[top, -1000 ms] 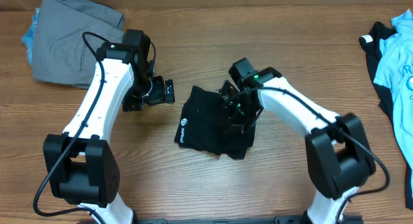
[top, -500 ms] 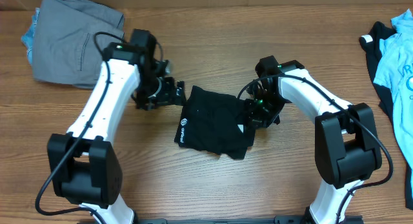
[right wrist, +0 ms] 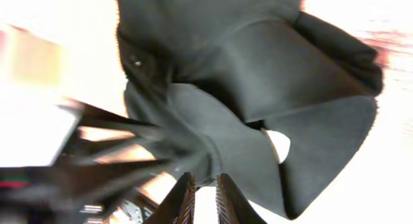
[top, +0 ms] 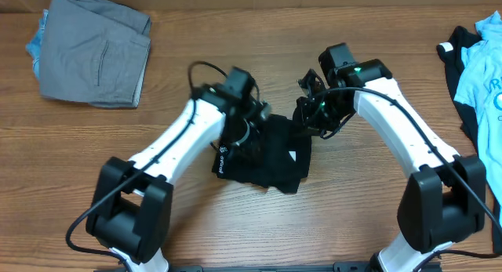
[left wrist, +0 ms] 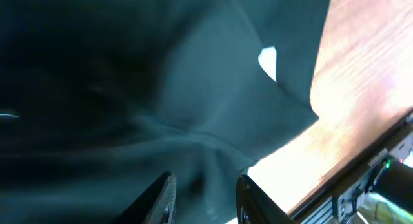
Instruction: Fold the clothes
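So here we've got the black T-shirt [top: 274, 158] bunched up in the middle of the desk [top: 196, 52], its little white logo [top: 222, 149] showing on the left edge. Our left end effector [left wrist: 203, 185] is moving above it, fingers partly apart with nothing between them yet. The right end effector [right wrist: 205, 185] sits at the shirt's upper right edge, pinched nearly closed and empty. There's a grey garment [top: 94, 48] upper left and a light blue shirt [top: 486, 76] far right.
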Controlling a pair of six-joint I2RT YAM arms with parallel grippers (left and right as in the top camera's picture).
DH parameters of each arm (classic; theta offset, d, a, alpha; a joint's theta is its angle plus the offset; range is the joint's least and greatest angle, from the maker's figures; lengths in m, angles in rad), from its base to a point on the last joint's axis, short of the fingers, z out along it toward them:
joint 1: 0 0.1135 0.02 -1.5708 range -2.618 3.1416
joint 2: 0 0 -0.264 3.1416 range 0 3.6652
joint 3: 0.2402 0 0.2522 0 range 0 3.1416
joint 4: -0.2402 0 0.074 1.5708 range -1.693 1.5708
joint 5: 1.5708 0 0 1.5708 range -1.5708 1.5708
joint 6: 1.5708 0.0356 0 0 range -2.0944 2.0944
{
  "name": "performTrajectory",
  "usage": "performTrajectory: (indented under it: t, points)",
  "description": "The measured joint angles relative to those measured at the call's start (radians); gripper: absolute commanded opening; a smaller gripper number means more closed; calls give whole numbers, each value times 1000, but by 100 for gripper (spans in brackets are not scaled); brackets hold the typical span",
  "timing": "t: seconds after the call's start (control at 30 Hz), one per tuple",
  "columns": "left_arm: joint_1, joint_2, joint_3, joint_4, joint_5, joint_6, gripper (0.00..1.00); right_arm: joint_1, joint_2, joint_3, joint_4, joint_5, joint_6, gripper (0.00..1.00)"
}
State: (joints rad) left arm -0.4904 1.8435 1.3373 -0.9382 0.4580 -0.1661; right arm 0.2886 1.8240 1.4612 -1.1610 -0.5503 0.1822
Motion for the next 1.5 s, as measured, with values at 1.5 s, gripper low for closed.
performTrajectory:
  t: [1.5]
  points:
    - [54, -90, -224, 37, -201, -247, 30, 97, 148, -45, 255, -100, 119, 19]
